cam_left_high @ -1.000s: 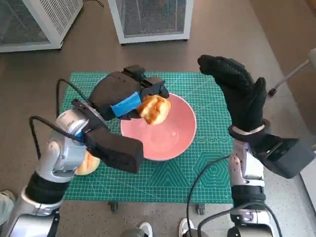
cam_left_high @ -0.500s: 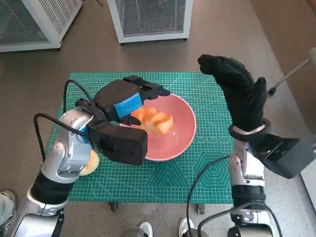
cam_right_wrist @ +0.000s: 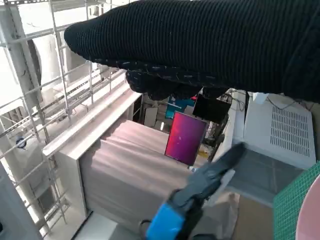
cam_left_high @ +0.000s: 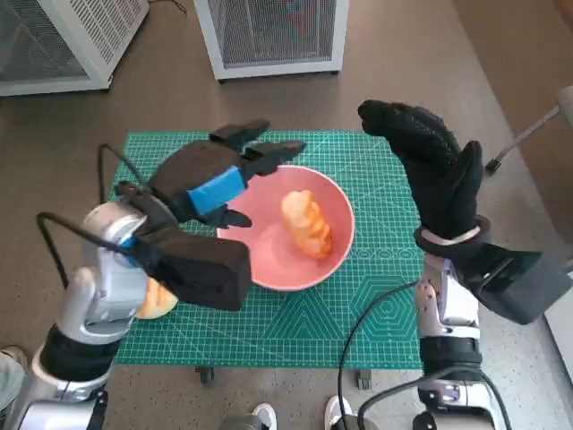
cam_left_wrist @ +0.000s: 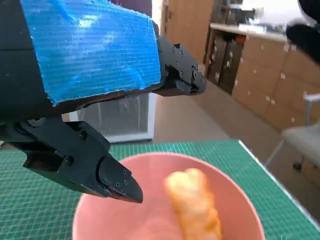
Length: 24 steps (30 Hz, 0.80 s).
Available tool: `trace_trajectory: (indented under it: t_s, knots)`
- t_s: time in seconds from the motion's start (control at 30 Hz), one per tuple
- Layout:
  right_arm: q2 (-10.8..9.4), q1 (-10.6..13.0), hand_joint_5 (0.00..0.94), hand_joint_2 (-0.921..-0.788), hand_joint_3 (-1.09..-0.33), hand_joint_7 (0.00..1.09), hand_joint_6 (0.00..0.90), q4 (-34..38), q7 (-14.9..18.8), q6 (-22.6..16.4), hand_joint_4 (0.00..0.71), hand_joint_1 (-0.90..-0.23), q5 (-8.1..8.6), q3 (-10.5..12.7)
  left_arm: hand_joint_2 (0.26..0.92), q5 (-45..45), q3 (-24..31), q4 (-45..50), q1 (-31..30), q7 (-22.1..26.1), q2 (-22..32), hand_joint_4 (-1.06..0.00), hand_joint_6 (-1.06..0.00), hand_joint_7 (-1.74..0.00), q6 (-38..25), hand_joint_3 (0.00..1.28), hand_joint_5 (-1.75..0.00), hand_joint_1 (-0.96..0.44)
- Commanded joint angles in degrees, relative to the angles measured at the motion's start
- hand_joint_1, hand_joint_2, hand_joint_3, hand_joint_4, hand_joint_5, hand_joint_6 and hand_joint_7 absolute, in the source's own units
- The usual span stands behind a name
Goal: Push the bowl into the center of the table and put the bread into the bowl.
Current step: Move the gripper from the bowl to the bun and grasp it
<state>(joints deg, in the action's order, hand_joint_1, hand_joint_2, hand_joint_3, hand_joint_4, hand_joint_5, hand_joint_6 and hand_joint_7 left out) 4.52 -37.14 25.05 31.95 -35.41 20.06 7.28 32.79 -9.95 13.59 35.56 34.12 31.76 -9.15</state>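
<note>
A pink bowl [cam_left_high: 269,260] sits near the middle of the green mat, and a golden piece of bread [cam_left_high: 307,224] lies inside it toward its right side. The left wrist view shows the same bread [cam_left_wrist: 194,207] lying in the bowl [cam_left_wrist: 95,215]. My left hand [cam_left_high: 208,175] hovers over the bowl's left rim with its fingers spread, holding nothing. My right hand [cam_left_high: 430,166] is raised above the mat's right side, fingers apart and empty.
A second bread roll [cam_left_high: 154,298] lies on the green cutting mat [cam_left_high: 376,305] at the front left, partly hidden by my left forearm. Two white mesh cabinets [cam_left_high: 269,31] stand on the floor beyond the table. Shoes show at the picture's lower edge.
My left hand let go of the bread, which dropped into the bowl and settled toward its right side. The hand's fingers opened. The right hand stayed still.
</note>
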Motion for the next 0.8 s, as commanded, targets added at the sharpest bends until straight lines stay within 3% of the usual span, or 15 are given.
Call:
trace_trajectory:
  t_s: [0.03, 0.5, 0.8]
  knots:
    - [0.18, 1.48, 0.0, -0.921, -0.813, 0.26, 0.186, -0.33, -0.07, 0.77, 0.217, -0.675, 0.0, -0.05, 0.79, -0.56, 4.17, 5.1, -3.38, 0.22, 2.95, -0.1, -0.29, -0.01, -1.55, 0.0, 0.0, -0.2]
    - [0.06, 1.92, 0.0, -0.921, -0.795, 0.28, 0.174, -1.03, 0.01, 1.51, 0.214, -0.683, 0.37, -0.07, 0.773, -3.44, 17.94, 16.75, -16.3, 3.25, 10.48, -0.1, -0.3, -0.01, -5.31, 0.0, 0.0, -0.21]
    - [-0.06, 2.35, 0.0, -0.921, -0.794, 0.29, 0.167, -1.82, -0.05, 2.0, 0.212, -0.686, 0.56, -0.14, 0.741, -4.7, 25.71, 24.1, -25.2, 9.75, 15.36, -0.11, -0.31, -0.01, -11.85, 0.0, 0.0, -0.17]
